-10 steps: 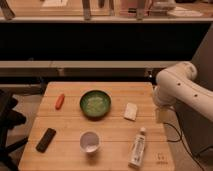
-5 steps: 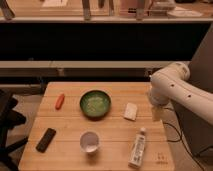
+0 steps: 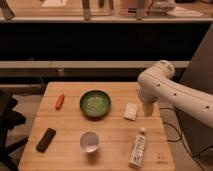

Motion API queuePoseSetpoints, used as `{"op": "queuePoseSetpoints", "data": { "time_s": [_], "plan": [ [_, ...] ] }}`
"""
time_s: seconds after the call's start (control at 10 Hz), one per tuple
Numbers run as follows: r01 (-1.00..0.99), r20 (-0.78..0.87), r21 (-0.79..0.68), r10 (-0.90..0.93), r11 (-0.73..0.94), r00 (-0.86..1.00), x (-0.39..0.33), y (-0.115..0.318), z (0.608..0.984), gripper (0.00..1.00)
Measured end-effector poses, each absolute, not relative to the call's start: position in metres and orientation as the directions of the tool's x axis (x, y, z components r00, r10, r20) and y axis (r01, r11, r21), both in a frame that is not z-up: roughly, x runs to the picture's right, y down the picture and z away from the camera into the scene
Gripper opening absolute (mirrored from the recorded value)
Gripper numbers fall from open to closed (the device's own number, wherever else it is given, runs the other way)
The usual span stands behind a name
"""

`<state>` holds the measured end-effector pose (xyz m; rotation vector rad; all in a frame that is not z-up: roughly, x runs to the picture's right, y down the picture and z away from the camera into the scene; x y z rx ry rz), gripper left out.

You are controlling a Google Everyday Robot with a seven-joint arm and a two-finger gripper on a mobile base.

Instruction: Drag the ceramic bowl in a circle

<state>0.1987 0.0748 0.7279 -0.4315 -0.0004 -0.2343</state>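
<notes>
The ceramic bowl (image 3: 95, 104) sat upright near the middle of the wooden table (image 3: 112, 152), toward its far side, with nothing touching it. The gripper (image 3: 148, 108) hung at the table's right side, pointing down from the pale arm (image 3: 165, 86), well apart from the bowl. Its fingers stood spread and held nothing. The step in hand looked like the approach. To do it well the gripper would have to pass leftward above the white block (image 3: 130, 111) lying between it and the bowl. It would then settle on the bowl's right rim (one finger inside, one outside seemed the surest hold on so glossy a wall), close firmly, and keep the bowl flat on the wood while tracing the loop. Room was tight: the block lay near the bowl's right, an orange-red stick (image 3: 60, 101) near its left, a white cup (image 3: 89, 141) in front. A small circle would likely clear them; a wide one would shove them. A tube (image 3: 138, 148) and a dark flat bar (image 3: 46, 139) lay nearer the front edge, out of the likely path.
</notes>
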Motion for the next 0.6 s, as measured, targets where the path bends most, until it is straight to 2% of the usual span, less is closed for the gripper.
{"op": "queuePoseSetpoints", "data": {
  "time_s": [0.6],
  "plan": [
    [0.318,0.089,-0.356,-0.307,0.879,0.947,0.169,0.071,0.745,0.80]
  ]
}}
